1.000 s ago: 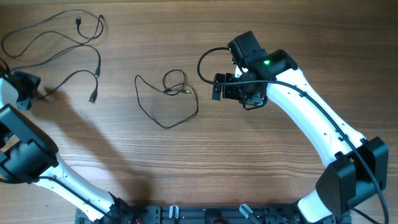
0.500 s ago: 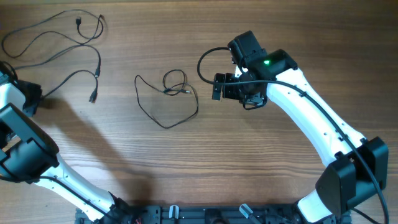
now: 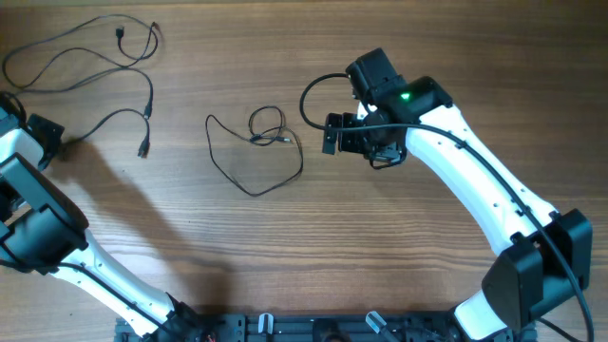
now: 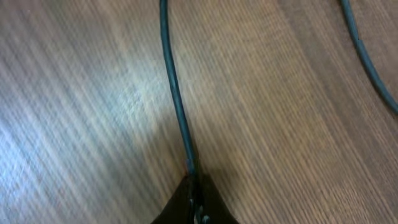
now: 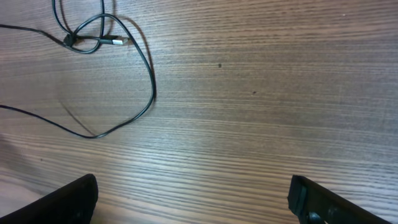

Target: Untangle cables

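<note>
Thin black cables lie on the wooden table. At the far left, one strand (image 3: 112, 118) runs from a plug (image 3: 142, 150) to my left gripper (image 3: 57, 141), which is shut on it. In the left wrist view this cable (image 4: 176, 99) runs straight down into the closed jaws of the left gripper (image 4: 195, 202), and a second strand (image 4: 367, 59) crosses the top right corner. Another long cable (image 3: 85, 81) loops along the top left. A third cable (image 3: 252, 194) forms a loose loop with a small knot (image 3: 271, 139) mid-table. My right gripper (image 3: 334, 133) hovers open just right of it. In the right wrist view that looped cable (image 5: 152, 93) lies ahead of the wide-apart right gripper (image 5: 193, 205), which holds nothing.
The right arm's own thicker black wire (image 3: 309, 95) arcs beside its wrist. Both arm bases stand along the table's near edge (image 3: 313, 328). Bare wood (image 3: 380, 237) fills the middle and right.
The left gripper's jaws have closed onto the cable strand at the far left, with a small shift of the wrist. The right arm and the middle cable have stayed put.
</note>
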`<state>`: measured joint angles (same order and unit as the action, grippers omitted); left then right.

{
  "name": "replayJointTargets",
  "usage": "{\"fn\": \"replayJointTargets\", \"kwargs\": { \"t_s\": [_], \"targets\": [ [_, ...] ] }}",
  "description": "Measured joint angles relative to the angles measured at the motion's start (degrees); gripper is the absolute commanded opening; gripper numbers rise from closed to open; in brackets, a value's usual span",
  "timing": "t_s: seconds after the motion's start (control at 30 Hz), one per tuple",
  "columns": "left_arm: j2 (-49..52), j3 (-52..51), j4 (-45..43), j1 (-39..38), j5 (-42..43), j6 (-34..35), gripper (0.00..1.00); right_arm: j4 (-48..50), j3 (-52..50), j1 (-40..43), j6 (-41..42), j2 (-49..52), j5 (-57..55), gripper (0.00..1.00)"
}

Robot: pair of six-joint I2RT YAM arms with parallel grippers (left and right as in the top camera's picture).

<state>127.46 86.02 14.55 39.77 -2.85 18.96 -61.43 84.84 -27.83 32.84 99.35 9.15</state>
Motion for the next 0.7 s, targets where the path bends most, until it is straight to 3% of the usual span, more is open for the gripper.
{"fn": "replayJointTargets", "kwargs": {
  "t_s": [0.13, 0.17, 0.2, 0.3, 0.47, 0.57, 0.7],
  "targets": [
    [0.7, 1.3, 0.3, 1.4, 1.9, -3.9, 0.06, -1.7, 0.0, 0.0, 0.2, 0.0, 0.0, 1.00],
    [1.0, 2.5, 1.7, 2.5, 2.9, -4.3, 0.21, -1.7, 0.0, 0.0, 0.2, 0.0, 0.0, 1.00],
    [1.0, 3.3, 2.2, 3.5, 3.8, -4.6, 0.52, -1.5, 0.0, 0.0, 0.2, 0.0, 0.0, 1.00],
    [0.8, 5.7, 1.7, 6.4, 12.2, -2.6, 0.82, -0.2, 0.0, 0.0, 0.6, 0.0, 0.0, 1.00],
    [0.7, 5.8, 2.7, 3.3, 19.7, -0.6, 0.82, -0.2, 0.0, 0.0, 0.6, 0.0, 0.0, 1.00],
    [0.7, 5.8, 1.8, -1.9, 21.0, -0.6, 0.75, -0.2, 0.0, -0.1, 0.6, 0.0, 0.0, 1.00],
    [0.2, 5.8, 2.2, -11.7, 20.9, -2.3, 0.75, -0.1, 0.0, -0.2, 0.8, 0.0, 0.0, 1.00]
  ]
}}
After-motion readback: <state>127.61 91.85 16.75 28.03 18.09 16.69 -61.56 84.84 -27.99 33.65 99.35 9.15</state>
